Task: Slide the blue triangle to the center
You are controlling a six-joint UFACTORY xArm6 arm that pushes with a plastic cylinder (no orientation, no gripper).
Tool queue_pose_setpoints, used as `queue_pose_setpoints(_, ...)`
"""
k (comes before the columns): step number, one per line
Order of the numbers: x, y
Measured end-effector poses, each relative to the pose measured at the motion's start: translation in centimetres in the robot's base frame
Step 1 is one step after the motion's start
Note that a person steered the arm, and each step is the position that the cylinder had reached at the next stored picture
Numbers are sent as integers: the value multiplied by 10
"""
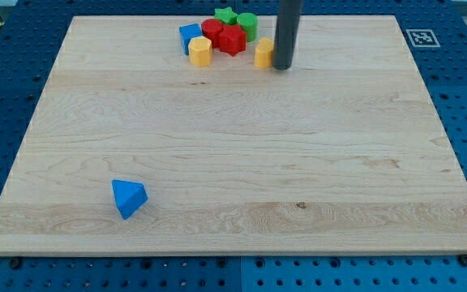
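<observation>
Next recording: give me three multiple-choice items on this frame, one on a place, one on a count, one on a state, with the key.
1. Where is the blue triangle?
A. the view's bottom left
B. the board's centre
C. the view's top right

2. How many yellow blocks show?
A. one
B. two
C. four

3. What is my tip doing?
A. pressing the blue triangle
B. standing against a yellow block in the top cluster
C. resting off the board

Key: 1 A, it lies alone near the wooden board's lower left corner. 2 B, one yellow block left of the reds, another yellow block by the rod. 3 B, the rod's end sits right beside that block, far from the triangle.
</observation>
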State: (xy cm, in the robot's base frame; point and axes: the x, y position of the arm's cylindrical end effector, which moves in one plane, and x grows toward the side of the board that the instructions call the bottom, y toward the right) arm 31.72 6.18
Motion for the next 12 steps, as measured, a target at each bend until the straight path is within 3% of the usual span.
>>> queue_pose_setpoints(3,-1,-60)
queue_pose_setpoints(4,86,-64)
queue_pose_setpoints(5,119,-128)
queue_pose_setpoints(7,147,-319)
queue_pose_setpoints(8,200,-347)
queue_pose_setpoints(9,262,-307)
queue_pose_setpoints(11,262,-279)
queue_pose_setpoints(12,262,-235)
